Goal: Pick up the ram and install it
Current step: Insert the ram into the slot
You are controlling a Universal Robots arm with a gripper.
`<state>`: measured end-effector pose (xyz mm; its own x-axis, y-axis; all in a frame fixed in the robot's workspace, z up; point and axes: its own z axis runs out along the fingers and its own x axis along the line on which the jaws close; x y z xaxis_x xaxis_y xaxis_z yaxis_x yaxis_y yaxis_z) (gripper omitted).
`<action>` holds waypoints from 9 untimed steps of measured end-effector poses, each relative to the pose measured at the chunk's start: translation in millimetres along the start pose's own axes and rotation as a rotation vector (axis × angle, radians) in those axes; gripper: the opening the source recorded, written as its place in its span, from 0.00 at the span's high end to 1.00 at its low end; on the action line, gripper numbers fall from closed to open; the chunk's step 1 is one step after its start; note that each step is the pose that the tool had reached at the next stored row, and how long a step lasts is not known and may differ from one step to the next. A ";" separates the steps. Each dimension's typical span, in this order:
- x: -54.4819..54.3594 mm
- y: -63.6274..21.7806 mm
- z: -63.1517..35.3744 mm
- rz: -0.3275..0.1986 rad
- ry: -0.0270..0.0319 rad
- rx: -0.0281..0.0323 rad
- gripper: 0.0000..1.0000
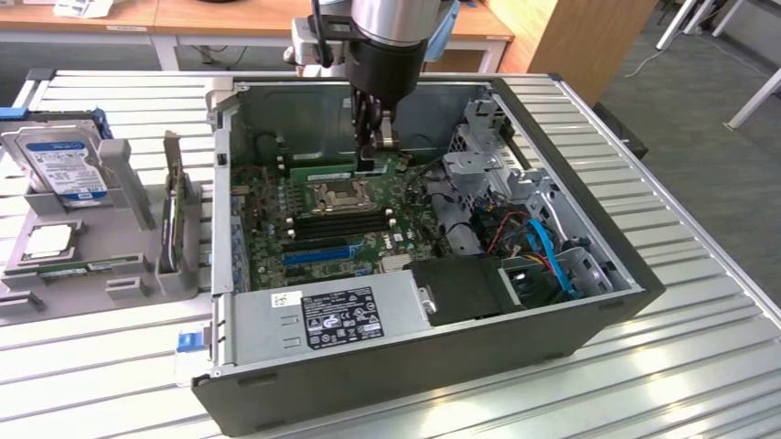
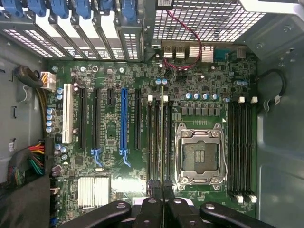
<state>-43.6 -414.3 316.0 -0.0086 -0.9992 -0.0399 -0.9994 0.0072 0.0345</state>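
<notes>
Wrist view: ram (image 2: 162,137) in the end effector (image 2: 162,186), above motherboard (image 2: 199,95)

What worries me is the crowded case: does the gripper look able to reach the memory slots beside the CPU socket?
Probably yes. The gripper, shut on the ram, hangs over the memory slots next to the CPU socket, and no cable or card crosses them.

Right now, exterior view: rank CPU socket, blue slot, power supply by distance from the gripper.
From the gripper, shut on the ram:
1. CPU socket, mid-board.
2. blue slot, nearer the camera.
3. power supply, at the case's near end.
</notes>
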 end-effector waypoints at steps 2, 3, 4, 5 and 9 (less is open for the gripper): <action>0.0 0.0 1.2 0.000 0.0000 0.0000 0.88; 0.0 -0.1 1.7 0.000 0.0000 0.0000 0.88; 0.1 -0.1 2.2 0.000 0.0000 0.0000 0.88; 0.1 -0.1 2.7 0.000 0.0000 0.0000 0.88; 0.2 -0.2 4.3 0.000 -0.0001 0.0000 0.88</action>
<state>-43.6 -414.3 311.6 -0.0085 -0.9992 -0.0400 -0.9994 0.0072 0.0345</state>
